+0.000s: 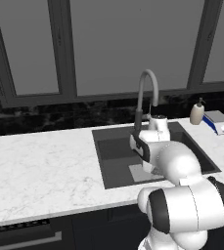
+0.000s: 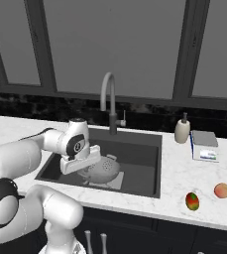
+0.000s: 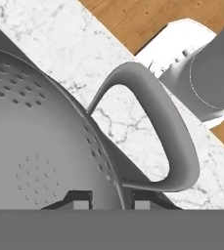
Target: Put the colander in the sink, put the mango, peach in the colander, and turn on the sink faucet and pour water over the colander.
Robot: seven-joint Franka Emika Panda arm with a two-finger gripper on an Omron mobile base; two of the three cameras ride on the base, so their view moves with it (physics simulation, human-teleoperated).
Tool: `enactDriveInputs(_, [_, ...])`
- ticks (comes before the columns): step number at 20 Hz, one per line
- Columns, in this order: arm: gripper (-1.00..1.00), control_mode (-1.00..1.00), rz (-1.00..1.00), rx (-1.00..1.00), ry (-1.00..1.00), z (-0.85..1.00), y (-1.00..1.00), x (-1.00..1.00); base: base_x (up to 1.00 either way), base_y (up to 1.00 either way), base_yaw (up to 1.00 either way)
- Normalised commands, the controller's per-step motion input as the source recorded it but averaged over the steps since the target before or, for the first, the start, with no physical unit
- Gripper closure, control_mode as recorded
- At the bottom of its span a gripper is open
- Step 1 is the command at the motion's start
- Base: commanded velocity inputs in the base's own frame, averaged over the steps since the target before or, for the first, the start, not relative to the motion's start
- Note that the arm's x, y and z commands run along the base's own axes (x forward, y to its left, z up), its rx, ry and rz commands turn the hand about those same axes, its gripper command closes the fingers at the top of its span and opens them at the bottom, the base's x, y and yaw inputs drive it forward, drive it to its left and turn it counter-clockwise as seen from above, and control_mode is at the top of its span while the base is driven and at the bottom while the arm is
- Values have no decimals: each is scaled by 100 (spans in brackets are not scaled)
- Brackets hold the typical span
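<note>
The grey colander (image 2: 106,168) sits low inside the dark sink (image 2: 142,154), over the lighter square on its floor. My gripper (image 3: 112,201) is open around the colander's rim, one finger inside the holed bowl (image 3: 35,141) and one outside, right beside a loop handle (image 3: 177,141). From the right base camera, the white hand (image 2: 80,159) reaches down at the colander's left side. The mottled mango (image 2: 192,201) and the pale peach (image 2: 222,190) lie on the counter right of the sink. The gooseneck faucet (image 2: 109,99) stands behind the basin with no water running.
A pump bottle (image 2: 182,130) and a flat white-and-blue device (image 2: 204,145) stand on the counter at the back right. The marble counter (image 1: 40,166) stretches wide to the left of the sink (image 1: 113,146). My own arm covers the basin's right half in the left base view.
</note>
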Motion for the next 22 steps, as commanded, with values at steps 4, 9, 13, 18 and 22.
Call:
enactDriveInputs(4, [100, -100, -12, 0, 0, -12, 7, 5, 0, 0, 0])
enactDriveInputs(9, [100, -100, -9, 0, -2, -10, 8, 20, 0, 0, 0])
enactDriveInputs(13, [100, -100, -6, -1, -3, -7, 9, 30, 0, 0, 0])
enactDriveInputs(18, [100, -100, -6, 0, 0, -8, 1, 22, 0, 0, 0])
enactDriveInputs(22, [100, -100, -11, 0, 0, -14, 0, 7, 0, 0, 0])
